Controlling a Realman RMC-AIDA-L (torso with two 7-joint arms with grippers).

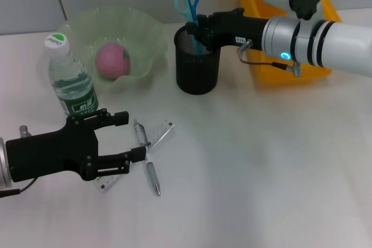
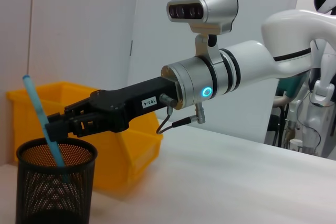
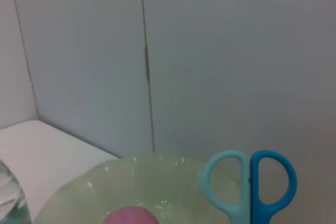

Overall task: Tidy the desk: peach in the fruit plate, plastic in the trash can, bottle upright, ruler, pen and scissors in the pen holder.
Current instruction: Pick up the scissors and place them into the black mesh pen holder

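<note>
Scissors (image 1: 188,10) look pinched by the right gripper (image 1: 197,30), blades already in the pen holder (image 1: 197,71) right below it, so next it just lets go, while the left gripper (image 1: 132,136) sits spread over the pen (image 1: 146,155).

Scissors (image 1: 188,5) in pen holder (image 1: 197,68); peach (image 1: 112,60) in fruit plate (image 1: 145,33), left.

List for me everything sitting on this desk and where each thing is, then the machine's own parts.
fruit plate: one, pale green, far left of the desk
peach: one, pink, in the fruit plate
bottle: one, clear with green label and white cap, upright, left of the fruit plate
pen holder: one, black mesh, centre back
scissors: one pair, blue handles, standing blades-down in the pen holder
bin: one, yellow, behind the right arm
pen: one, silver, lying near the front left
ruler: one, clear, lying beside the pen
left pincer: black, open, at the pen and ruler
right pincer: black, at the scissors over the pen holder
</note>
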